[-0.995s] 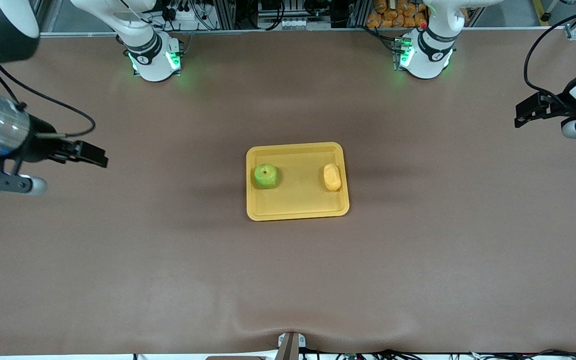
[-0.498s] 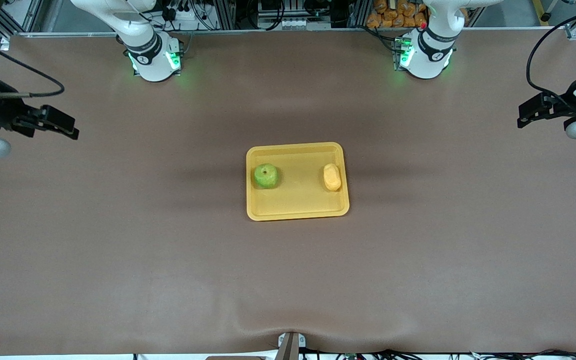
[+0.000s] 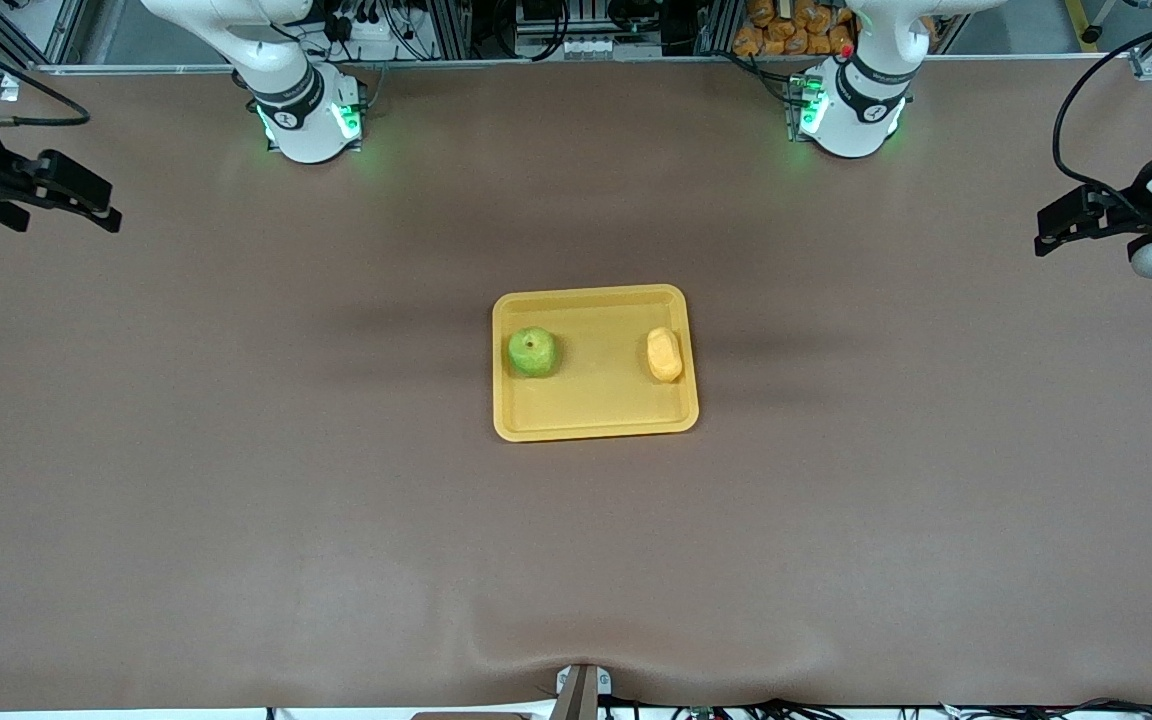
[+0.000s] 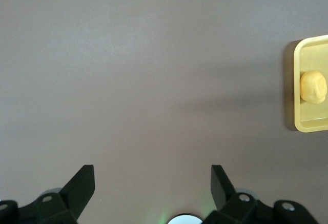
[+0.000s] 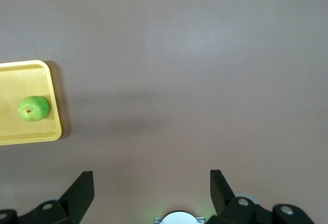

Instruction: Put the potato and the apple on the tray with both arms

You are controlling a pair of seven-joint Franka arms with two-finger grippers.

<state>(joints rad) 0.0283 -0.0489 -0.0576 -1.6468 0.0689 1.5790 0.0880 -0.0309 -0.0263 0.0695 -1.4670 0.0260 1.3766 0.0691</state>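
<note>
The yellow-orange tray (image 3: 596,405) lies in the middle of the brown table. The green apple (image 3: 532,352) sits in it at the end toward the right arm, and the yellow-orange potato (image 3: 664,354) at the end toward the left arm. My right gripper (image 3: 96,200) hangs open and empty over the right arm's end of the table. The left gripper (image 3: 1046,230) hangs open and empty over the left arm's end. In the left wrist view the gripper (image 4: 152,175) is over bare table, with the potato (image 4: 313,86) and tray (image 4: 298,75) at the edge. The right wrist view shows its gripper (image 5: 151,180), the apple (image 5: 34,108) and the tray (image 5: 31,134).
Both arm bases (image 3: 308,115) (image 3: 851,110) glow green along the table edge farthest from the front camera. A small metal bracket (image 3: 581,690) sits at the table's nearest edge. Brown mat surrounds the tray on every side.
The right gripper has drawn away from the tray toward the right arm's end and the bases' edge of the table. The left gripper has hardly moved. Apple and potato stay put.
</note>
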